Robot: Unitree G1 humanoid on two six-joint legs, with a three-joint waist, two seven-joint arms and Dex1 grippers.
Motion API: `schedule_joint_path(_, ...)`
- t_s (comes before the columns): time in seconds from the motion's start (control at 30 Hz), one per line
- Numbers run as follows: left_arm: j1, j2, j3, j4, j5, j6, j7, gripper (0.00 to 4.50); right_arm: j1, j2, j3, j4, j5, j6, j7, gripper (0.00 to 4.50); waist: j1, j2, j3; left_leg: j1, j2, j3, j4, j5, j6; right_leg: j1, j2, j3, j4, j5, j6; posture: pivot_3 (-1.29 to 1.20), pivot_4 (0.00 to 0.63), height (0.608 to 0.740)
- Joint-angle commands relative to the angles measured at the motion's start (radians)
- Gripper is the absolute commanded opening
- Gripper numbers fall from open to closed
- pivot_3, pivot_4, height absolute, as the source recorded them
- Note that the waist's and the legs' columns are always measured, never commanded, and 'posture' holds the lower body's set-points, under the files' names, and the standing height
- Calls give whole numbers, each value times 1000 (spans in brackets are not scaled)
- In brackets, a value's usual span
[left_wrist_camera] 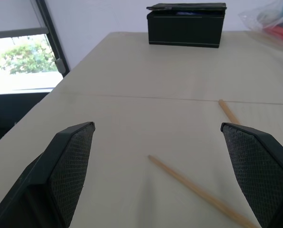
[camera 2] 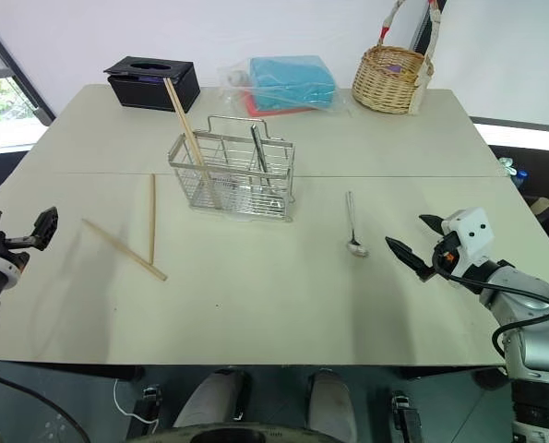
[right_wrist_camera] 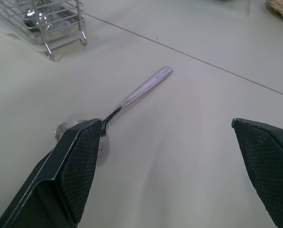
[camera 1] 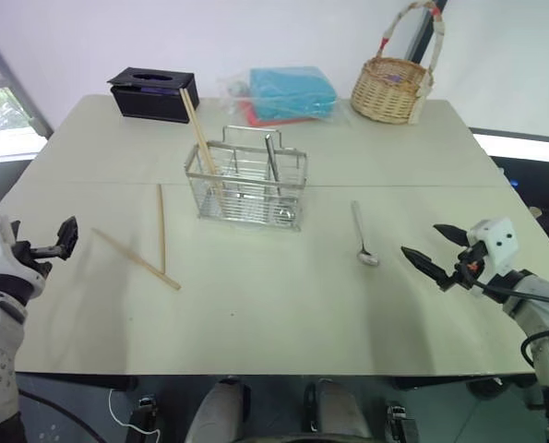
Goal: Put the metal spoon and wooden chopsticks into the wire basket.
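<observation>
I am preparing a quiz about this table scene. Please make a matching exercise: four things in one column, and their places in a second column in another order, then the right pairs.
Things:
1. metal spoon
2. black box
3. wicker basket
4. upright chopsticks

Places:
A. far left corner of the table
B. standing in the wire basket
C. flat on the table, right of the wire basket
D. far right part of the table

Pairs: 1-C, 2-A, 3-D, 4-B
</observation>
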Motion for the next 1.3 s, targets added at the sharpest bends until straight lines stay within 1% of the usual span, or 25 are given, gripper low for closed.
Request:
schedule_joint_path(0.03,-29,13,10,-8,-8,-15,-1,4500,-4,-9,-30,-44,4,-17,-10,4477,0,0,0,0,0,0,0,0,0,0,0,0,0,0,0,0,150,661)
schedule_joint_path(0.3,-45,23,20,-2,-29,1,3,4500,-13,-4,-17,-39,-3,-26,-22,4477,-1,0,0,0,0,0,0,0,1,0,0,0,-1,0,0,0,150,661)
schedule_joint_path(0.63,-91,69,14,7,-37,18,1,4500,-95,-25,16,-61,-21,-11,-30,4477,0,1,1,0,0,0,0,0,1,0,0,0,-1,0,0,0,150,661)
schedule_joint_path(0.77,-156,143,-8,-61,-144,87,-82,4500,-194,-54,46,-87,-10,82,-45,4477,-1,1,1,0,0,0,0,1,2,0,0,-1,-1,0,0,0,150,661)
schedule_joint_path(0.9,-234,243,-16,-95,-404,248,-210,4500,-390,-75,129,-106,-12,364,-133,4477,-3,2,2,-1,0,0,0,1,2,-1,0,-1,-1,0,0,0,150,661)
schedule_joint_path(0.97,-223,307,-45,-114,-443,258,-313,4500,-494,-62,164,-99,0,539,-190,4477,-8,2,2,-1,0,0,0,2,3,-2,0,-1,-1,0,0,0,150,661)
schedule_joint_path(1.03,-201,365,-69,-134,-476,261,-413,4500,-590,-19,185,-78,-14,697,-280,4477,-10,3,2,-1,0,0,-3,2,4,-4,0,-1,-1,0,-1,0,150,661)
schedule_joint_path(1.1,-196,403,-79,-145,-518,266,-481,4500,-652,28,198,-63,-36,835,-364,4477,-9,3,2,-2,0,0,-4,2,4,-5,0,0,-2,0,-1,0,150,661)
schedule_joint_path(1.2,-224,438,-94,-137,-570,276,-517,4500,-702,90,190,-61,-55,1032,-458,4477,-2,2,2,-5,0,-1,-5,2,4,-11,0,0,-3,1,-2,0,150,661)
schedule_joint_path(1.27,-236,461,-108,-135,-582,272,-549,4500,-723,136,166,-64,-62,1147,-504,4477,0,3,2,-8,-1,-1,-4,2,4,-12,0,-1,-4,1,-3,0,150,661)
schedule_joint_path(1.3,-239,469,-113,-138,-591,273,-559,4500,-738,173,131,-63,-66,1207,-525,4477,-1,3,2,-9,-2,-2,-3,2,4,-13,0,-1,-4,2,-3,0,150,661)
